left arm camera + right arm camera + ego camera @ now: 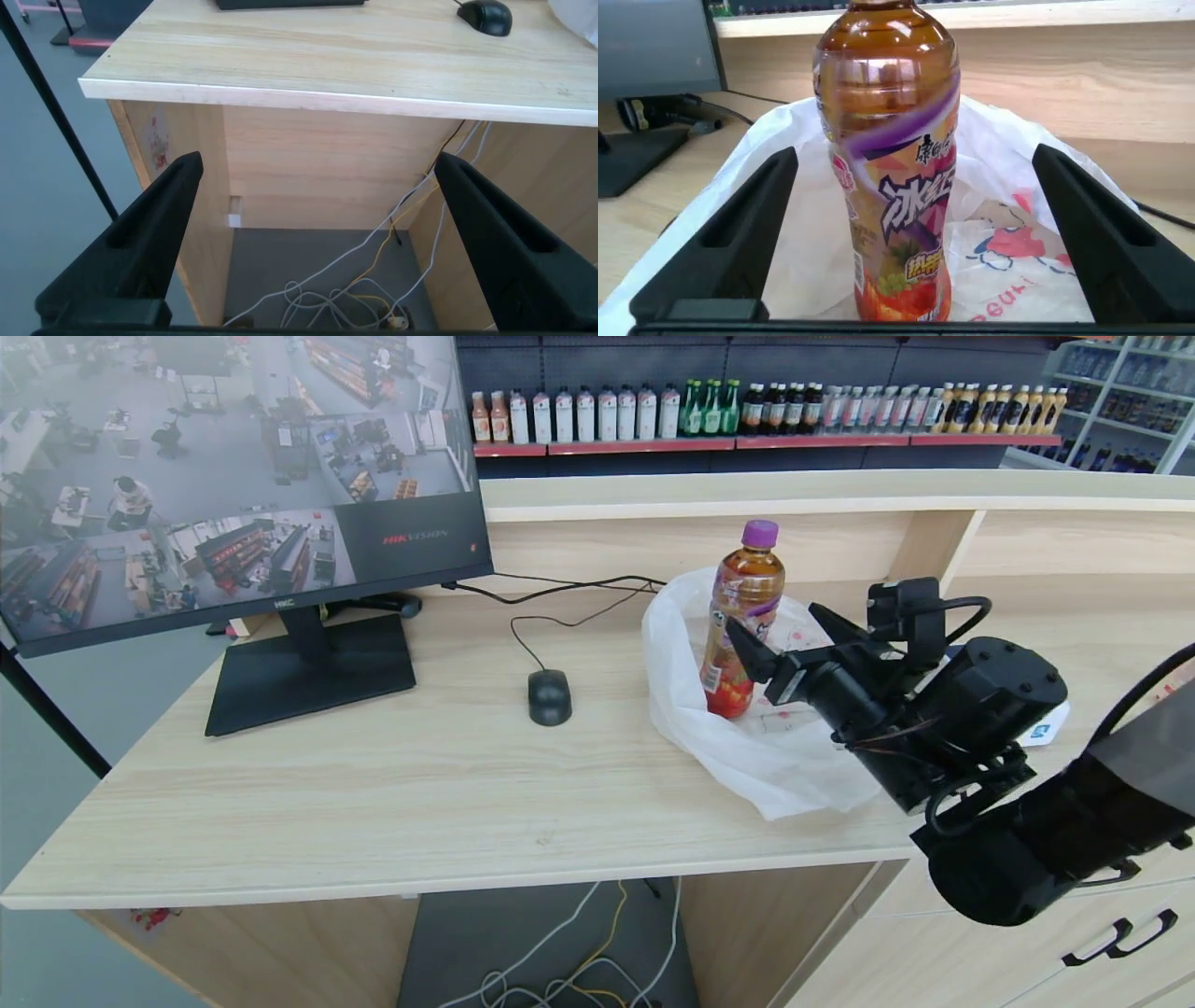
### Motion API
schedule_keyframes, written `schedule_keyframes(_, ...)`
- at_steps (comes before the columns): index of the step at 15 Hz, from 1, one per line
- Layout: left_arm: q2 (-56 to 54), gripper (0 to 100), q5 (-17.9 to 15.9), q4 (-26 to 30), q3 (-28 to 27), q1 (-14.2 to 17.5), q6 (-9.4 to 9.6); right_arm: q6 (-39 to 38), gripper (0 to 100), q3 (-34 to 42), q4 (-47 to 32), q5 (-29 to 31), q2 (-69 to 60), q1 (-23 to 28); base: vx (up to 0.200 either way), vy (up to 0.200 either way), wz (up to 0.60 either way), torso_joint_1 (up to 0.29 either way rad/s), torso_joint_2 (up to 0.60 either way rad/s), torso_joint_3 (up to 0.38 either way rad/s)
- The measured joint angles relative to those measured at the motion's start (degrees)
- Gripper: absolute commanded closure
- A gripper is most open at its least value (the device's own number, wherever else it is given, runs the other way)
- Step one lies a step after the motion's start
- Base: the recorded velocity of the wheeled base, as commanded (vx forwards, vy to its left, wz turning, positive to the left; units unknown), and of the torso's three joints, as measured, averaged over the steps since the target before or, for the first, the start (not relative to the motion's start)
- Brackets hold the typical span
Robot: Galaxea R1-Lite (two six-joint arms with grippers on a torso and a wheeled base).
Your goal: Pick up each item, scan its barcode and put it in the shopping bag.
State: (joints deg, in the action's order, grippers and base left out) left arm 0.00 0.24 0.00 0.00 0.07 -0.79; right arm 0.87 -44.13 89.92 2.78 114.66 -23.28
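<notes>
A tea bottle (742, 616) with amber liquid and a purple cap stands upright inside the white plastic shopping bag (747, 747) on the wooden counter. My right gripper (780, 639) is open just to the bottle's right, its fingers (738, 233) spread on both sides of the bottle (892, 177) without touching it. The bag (1008, 243) lies crumpled around the bottle's base. My left gripper (318, 243) is open in front of and above the counter's front edge, facing the space under the desk with nothing between its fingers.
A monitor (233, 476) on a black stand occupies the counter's left. A black mouse (549, 696) with its cable lies mid-counter, also in the left wrist view (486, 16). A raised wooden ledge (794, 495) runs behind. Cables (374, 271) hang under the desk.
</notes>
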Motion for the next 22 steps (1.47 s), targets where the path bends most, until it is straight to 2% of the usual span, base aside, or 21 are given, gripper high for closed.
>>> schedule_keyframes(3,0.0,0,0.0,0.0,0.0,0.0,-0.05,0.3,0,8.6,0.0,-0.2,-6.1,-1.6,0.0,0.0,0.0,0.0,0.0,0.0)
schedule_keyframes(6,0.0,0,0.0,0.0,0.0,0.0,0.06,1.7,0,18.8,0.0,-0.4,-13.1,-5.6,0.0,0.0,0.0,0.0,0.0,0.0)
schedule_keyframes(8,0.0,0,0.0,0.0,0.0,0.0,0.01,1.9,0,22.0,0.0,-0.4,-16.3,-6.8,0.0,0.0,0.0,0.0,0.0,0.0)
schedule_keyframes(12,0.0,0,0.0,0.0,0.0,0.0,0.01,1.6,0,23.6,0.0,-0.4,-18.4,-7.0,0.0,0.0,0.0,0.0,0.0,0.0)
schedule_keyframes(22,0.0,0,0.0,0.0,0.0,0.0,-0.16,1.5,0,25.6,0.0,-0.4,-20.4,-6.7,0.0,-0.2,0.0,0.002,0.0,0.004)
